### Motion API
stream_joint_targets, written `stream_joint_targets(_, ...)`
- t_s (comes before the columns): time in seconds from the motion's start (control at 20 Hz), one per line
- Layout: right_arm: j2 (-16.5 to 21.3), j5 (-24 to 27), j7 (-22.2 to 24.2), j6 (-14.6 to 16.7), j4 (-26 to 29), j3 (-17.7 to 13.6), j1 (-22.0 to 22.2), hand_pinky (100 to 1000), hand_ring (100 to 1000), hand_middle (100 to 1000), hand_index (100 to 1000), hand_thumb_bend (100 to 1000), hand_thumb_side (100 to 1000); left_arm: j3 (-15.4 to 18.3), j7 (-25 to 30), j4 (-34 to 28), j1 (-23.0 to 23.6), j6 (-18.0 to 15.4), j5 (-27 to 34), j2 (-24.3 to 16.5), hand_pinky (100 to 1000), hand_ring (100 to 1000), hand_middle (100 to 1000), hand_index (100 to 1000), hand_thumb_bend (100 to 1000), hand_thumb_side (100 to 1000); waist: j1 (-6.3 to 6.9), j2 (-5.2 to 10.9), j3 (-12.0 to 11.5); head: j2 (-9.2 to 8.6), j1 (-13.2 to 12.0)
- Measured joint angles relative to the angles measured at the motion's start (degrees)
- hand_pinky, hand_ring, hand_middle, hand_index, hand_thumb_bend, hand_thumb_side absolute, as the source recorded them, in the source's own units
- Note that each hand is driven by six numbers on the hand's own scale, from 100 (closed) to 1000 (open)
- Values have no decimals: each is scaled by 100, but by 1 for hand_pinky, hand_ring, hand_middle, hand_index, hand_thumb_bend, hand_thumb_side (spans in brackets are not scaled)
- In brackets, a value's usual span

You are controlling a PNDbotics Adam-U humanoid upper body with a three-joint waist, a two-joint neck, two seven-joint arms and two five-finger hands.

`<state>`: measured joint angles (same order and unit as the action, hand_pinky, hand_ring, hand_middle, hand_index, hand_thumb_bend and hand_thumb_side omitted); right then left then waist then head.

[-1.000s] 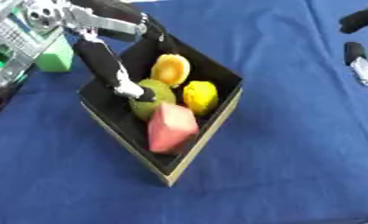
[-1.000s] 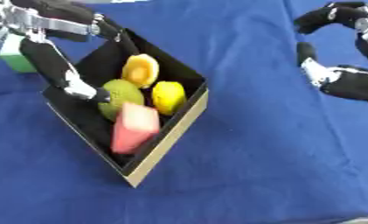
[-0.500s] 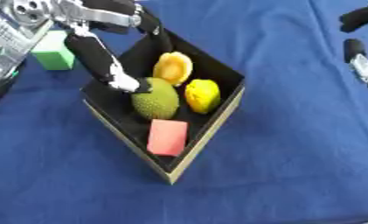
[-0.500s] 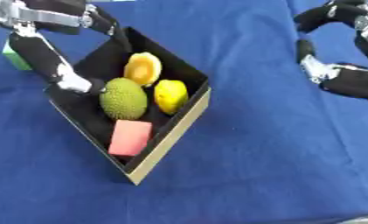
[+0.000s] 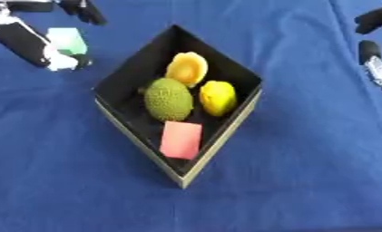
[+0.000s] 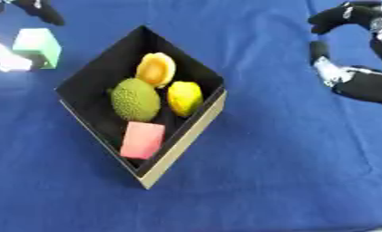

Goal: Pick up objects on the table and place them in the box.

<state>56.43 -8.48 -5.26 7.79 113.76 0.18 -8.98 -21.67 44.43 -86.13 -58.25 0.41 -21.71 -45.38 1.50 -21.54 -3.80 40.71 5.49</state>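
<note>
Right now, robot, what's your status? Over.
Left robot hand by the green block, holding nothing. Right robot hand idle at far right. Box holds four things; green block on the cloth beside it. Nothing in the way.

Black box (image 5: 130,72); green bumpy fruit (image 5: 168,99), yellow lemon (image 5: 217,97), pink block (image 5: 181,139); mint cube (image 5: 67,41); blue cloth (image 5: 305,158).
</note>
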Motion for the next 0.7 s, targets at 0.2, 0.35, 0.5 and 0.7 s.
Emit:
stream_joint_targets(0.2,-75,-46,-59,23,0,-23,46,824,702,639,783,100,492,216,-50,223,77,51,-43,-131,889,842,789,864,284,100,-64,-40,-1,-60,-76)
stream_joint_targets(0.35,-133,-68,-100,12,0,-26,50,824,699,636,782,100,498,295,-59,384,74,104,-56,-131,896,854,798,873,307,100,-97,-82,0,-116,-132)
stream_joint_targets(0.5,-187,-94,-131,-3,0,-34,59,823,696,634,781,100,503,358,-129,545,28,180,-168,-120,923,894,816,885,373,100,-119,-125,12,-177,-182)
stream_joint_targets(0.7,-240,-97,-182,-31,0,-54,93,822,693,631,780,100,508,427,-318,800,-88,241,-435,-45,932,907,830,899,433,100,-126,-180,32,-253,-238)
